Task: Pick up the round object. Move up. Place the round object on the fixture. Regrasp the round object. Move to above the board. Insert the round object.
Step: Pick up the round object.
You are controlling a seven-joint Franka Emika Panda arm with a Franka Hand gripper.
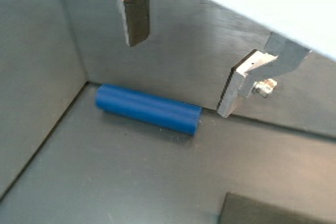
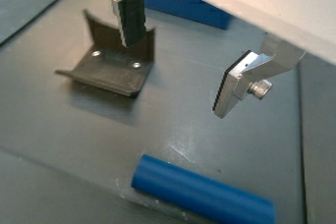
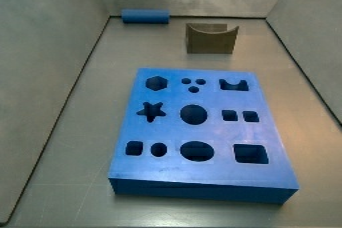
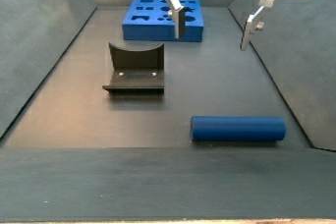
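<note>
The pincer [image 4: 210,27] hangs wide open and empty above the floor, since the round object [image 4: 238,129] lies ungrasped near the fixture [image 4: 134,69].

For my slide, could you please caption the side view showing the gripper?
Open gripper hovers empty above the floor; blue peg lies near the fixture, board behind.

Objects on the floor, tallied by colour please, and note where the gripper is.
Blue: 2, the round object and the board.
Olive-brown: 1, the fixture.
Total: 3.
The gripper hangs open and empty above the floor, near the board's end in a side view; nothing is between its fingers.
</note>
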